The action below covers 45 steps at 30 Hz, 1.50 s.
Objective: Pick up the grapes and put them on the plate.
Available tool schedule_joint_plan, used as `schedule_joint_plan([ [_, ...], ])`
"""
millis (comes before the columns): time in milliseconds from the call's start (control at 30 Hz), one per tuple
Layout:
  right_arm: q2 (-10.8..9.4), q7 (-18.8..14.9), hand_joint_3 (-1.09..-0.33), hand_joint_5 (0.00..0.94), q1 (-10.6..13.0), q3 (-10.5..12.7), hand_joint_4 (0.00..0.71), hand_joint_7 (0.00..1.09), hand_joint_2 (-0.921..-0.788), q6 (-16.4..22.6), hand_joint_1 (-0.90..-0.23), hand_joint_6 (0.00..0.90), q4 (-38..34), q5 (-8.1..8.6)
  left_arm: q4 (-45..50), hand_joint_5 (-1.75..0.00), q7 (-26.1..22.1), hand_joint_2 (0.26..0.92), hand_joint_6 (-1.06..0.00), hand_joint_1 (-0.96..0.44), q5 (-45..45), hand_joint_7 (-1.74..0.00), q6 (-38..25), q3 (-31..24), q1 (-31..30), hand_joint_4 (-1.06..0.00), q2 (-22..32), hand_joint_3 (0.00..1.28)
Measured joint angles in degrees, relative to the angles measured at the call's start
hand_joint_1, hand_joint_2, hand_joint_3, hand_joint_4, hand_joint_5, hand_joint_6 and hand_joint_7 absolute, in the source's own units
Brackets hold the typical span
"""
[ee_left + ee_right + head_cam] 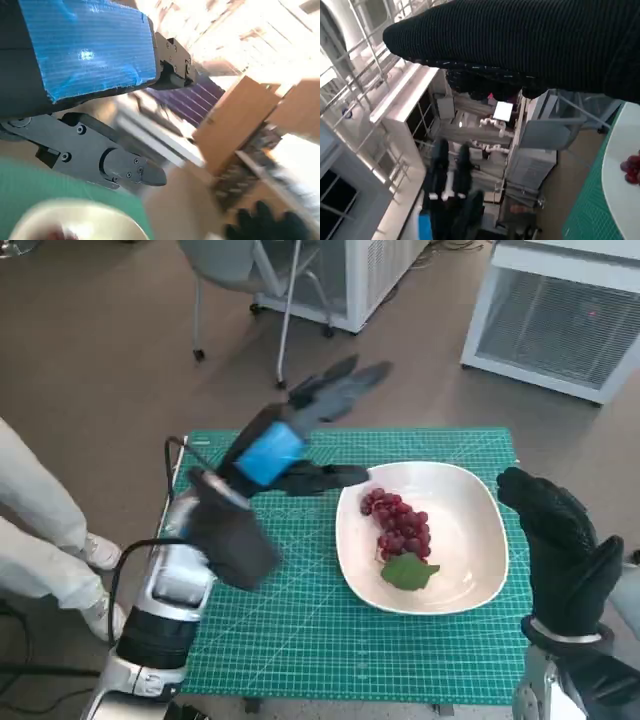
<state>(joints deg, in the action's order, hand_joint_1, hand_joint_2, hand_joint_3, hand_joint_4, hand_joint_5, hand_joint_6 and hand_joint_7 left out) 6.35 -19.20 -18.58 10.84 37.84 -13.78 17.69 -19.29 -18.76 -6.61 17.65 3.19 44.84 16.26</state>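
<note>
Left hand (300, 435), head view: fingers spread, holding nothing, raised just beside the plate (470, 530); grapes (398, 525) already lie on it, long axis running away from the robot. Right hand (560, 540) empty, fingers apart, at the plate's other rim.

Left wrist view: fingers (125, 167) apart above the plate rim (75, 212).

Right wrist view: glove (520, 45) close-up, grapes (632, 167) on the plate.

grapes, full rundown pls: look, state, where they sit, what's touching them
The bunch of dark red grapes is a compact cluster of small round glossy berries with a flat green leaf at its near end. It lies on its side inside the white oval plate, left of the plate's middle, resting on the plate's surface. Neither hand touches it: the blue-taped left hand is open to the plate's left, the gloved right hand is beside the plate's right rim.
</note>
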Motion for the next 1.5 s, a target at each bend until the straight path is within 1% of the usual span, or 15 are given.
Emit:
schedule_joint_plan([
  [267, 0.0, 0.0, -0.526, 0.012, -0.7, -0.2, 0.671, 0.68, -0.921, -0.1, -0.472, 0.324, 0.2, 0.02, -2.6, 0.00, -10.9, 0.921, -0.20, -0.47, 19.2, 0.00, -0.1, -8.0, -5.4, -0.09, -1.5, 0.20],
  [367, 0.0, 0.0, -0.526, 0.012, -0.7, -0.2, 0.672, 0.68, -0.921, -0.4, -0.473, 0.324, 0.2, 0.05, -2.7, -0.01, -13.7, 0.921, -0.19, -0.45, 25.4, 0.00, -0.1, -11.5, -8.8, -0.10, -2.0, 0.22],
  [433, 0.1, 0.0, -0.526, 0.012, -0.6, -0.2, 0.672, 0.68, -0.921, -0.6, -0.473, 0.324, 0.2, 0.10, -2.8, -0.01, -14.7, 0.921, -0.19, -0.44, 27.6, 0.00, -0.1, -13.0, -11.1, -0.10, -2.2, 0.22],
  [533, 0.2, 0.0, -0.526, 0.012, -0.6, -0.1, 0.673, 0.68, -0.921, -0.8, -0.473, 0.325, 0.2, 0.14, -3.0, -0.01, -15.3, 0.921, -0.19, -0.44, 28.7, 0.00, -0.1, -13.8, -13.2, -0.11, -2.5, 0.22],
  [700, 0.1, -0.1, -0.526, 0.012, -0.7, -0.4, 0.673, 0.68, -0.921, -1.1, -0.473, 0.325, 0.2, 0.11, -2.6, -0.02, -15.6, 0.921, -0.21, -0.43, 29.0, -0.01, 0.1, -14.3, -14.0, -0.14, -2.6, 0.24],
  [933, 0.2, -0.3, -0.529, 0.011, -0.8, -0.6, 0.672, 0.68, -0.921, -1.4, -0.471, 0.323, 0.1, 0.17, 3.3, -0.03, -14.3, 0.921, -0.23, -0.42, 28.9, -0.03, 0.5, -14.0, -18.4, -0.17, -3.6, 0.26],
  [1067, 0.2, -0.6, -0.530, 0.011, -0.8, -0.6, 0.672, 0.68, -0.921, -1.7, -0.471, 0.322, 0.1, 0.29, 4.6, -0.02, -14.2, 0.921, -0.23, -0.38, 28.9, -0.03, -0.2, -13.5, -20.3, -0.17, -4.0, 0.25],
  [1233, 0.3, -0.9, -0.530, 0.010, -0.9, -0.6, 0.670, 0.69, -0.921, -2.3, -0.471, 0.320, 0.1, 0.33, 4.9, -0.01, -14.2, 0.921, -0.22, -0.32, 29.0, -0.02, -1.3, -13.1, -20.9, -0.15, -4.1, 0.22],
  [1500, 0.5, -1.5, -0.531, 0.008, -1.2, -0.6, 0.667, 0.69, -0.921, -2.8, -0.470, 0.317, 0.1, 0.61, 6.5, 0.00, -13.8, 0.921, -0.21, -0.32, 29.0, -0.01, -1.7, -13.0, -21.2, -0.13, -4.2, 0.18],
])
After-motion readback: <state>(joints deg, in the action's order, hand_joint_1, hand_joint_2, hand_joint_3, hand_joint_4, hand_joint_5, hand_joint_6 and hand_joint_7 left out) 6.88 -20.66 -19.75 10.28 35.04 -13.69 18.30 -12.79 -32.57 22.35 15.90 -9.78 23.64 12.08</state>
